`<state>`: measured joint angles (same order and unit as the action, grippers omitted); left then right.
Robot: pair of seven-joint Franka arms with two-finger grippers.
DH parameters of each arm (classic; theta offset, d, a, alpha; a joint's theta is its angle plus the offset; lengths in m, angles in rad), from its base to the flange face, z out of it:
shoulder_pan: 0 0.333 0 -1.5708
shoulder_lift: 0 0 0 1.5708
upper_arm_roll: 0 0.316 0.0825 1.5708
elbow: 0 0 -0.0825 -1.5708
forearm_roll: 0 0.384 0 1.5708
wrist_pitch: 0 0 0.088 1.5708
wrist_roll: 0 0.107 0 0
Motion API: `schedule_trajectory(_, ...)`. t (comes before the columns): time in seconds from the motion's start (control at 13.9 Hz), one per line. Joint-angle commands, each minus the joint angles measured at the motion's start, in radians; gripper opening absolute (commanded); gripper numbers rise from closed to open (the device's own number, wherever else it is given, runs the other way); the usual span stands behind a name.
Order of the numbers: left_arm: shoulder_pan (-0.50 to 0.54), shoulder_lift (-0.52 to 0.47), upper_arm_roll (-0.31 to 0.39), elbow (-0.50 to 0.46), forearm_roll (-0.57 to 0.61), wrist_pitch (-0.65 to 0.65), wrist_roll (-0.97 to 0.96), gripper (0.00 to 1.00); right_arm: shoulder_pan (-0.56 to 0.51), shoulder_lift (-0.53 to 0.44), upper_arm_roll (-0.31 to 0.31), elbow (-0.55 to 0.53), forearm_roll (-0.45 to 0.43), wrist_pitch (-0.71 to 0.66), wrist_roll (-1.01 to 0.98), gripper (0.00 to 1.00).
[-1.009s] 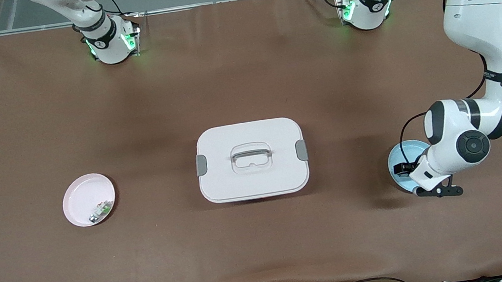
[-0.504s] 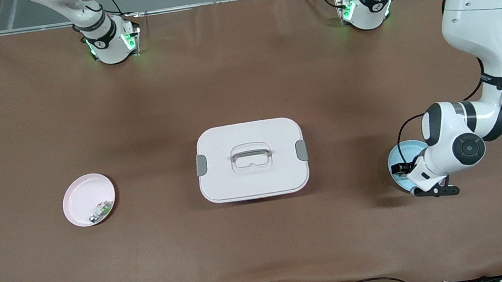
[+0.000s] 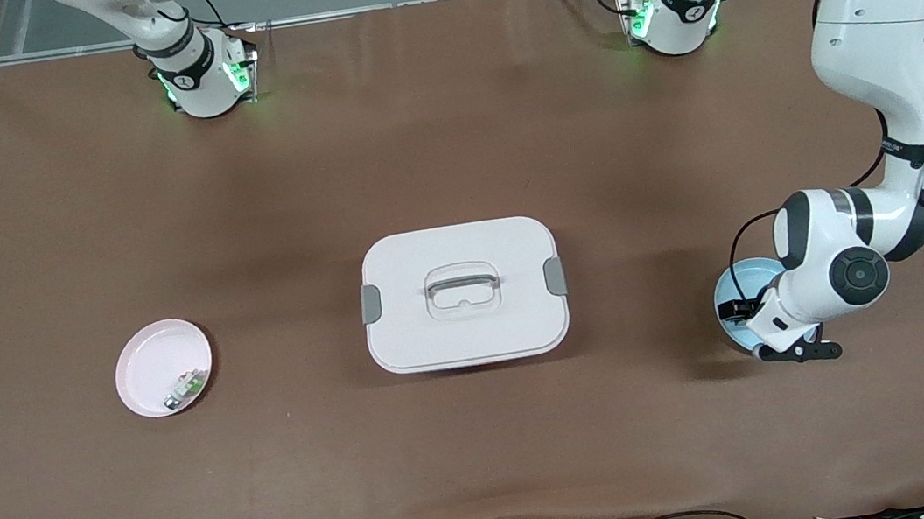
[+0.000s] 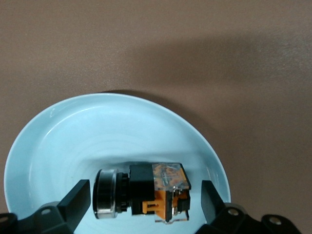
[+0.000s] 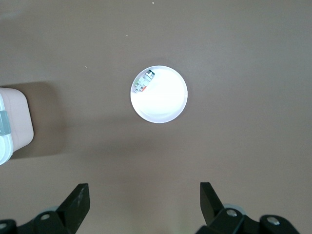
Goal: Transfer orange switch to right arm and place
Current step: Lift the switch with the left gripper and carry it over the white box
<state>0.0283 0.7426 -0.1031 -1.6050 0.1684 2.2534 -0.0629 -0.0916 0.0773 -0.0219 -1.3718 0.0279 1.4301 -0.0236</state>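
Note:
The orange switch point(image 4: 165, 187), a small black block with an orange face and a silver round cap, lies on its side in the pale blue plate point(image 4: 97, 131). That plate point(image 3: 736, 283) sits at the left arm's end of the table. My left gripper point(image 4: 146, 200) is low over the plate and open. One finger stands on each side of the switch, and neither touches it. In the front view the left wrist point(image 3: 817, 278) hides the switch. My right gripper point(image 5: 145, 200) is open and empty, high over the table, and shows at the left edge of the front view.
A white lidded box point(image 3: 464, 294) with a handle stands mid-table; its corner shows in the right wrist view point(image 5: 9, 122). A pink plate point(image 3: 152, 359) at the right arm's end holds a small green-white-silver part point(image 3: 185, 388), both also in the right wrist view point(image 5: 163, 97).
The left arm's wrist has shifted slightly over the blue plate, toward the right arm's end of the table. Nothing else has moved.

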Motion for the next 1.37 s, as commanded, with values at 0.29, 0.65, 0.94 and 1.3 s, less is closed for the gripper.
schedule_trajectory(0.29, -0.001, 0.006, -0.003, 0.0, 0.007, 0.017, -0.041, 0.66, -0.01, -0.016, 0.007, -0.009, 0.003, 0.003, -0.004, 1.0)
schedule_trajectory(0.65, -0.001, 0.006, -0.003, 0.002, 0.008, 0.017, -0.095, 0.32, -0.011, -0.014, 0.007, -0.009, 0.003, 0.0, -0.004, 1.0)
schedule_trajectory(0.94, 0.007, -0.008, -0.006, 0.0, 0.003, 0.009, -0.103, 0.32, -0.007, -0.016, 0.008, -0.009, 0.003, -0.002, -0.004, 1.0)
schedule_trajectory(1.3, 0.013, -0.119, -0.012, -0.006, 0.002, -0.122, -0.17, 0.32, -0.008, -0.016, 0.008, -0.009, 0.004, 0.0, -0.006, 1.0)
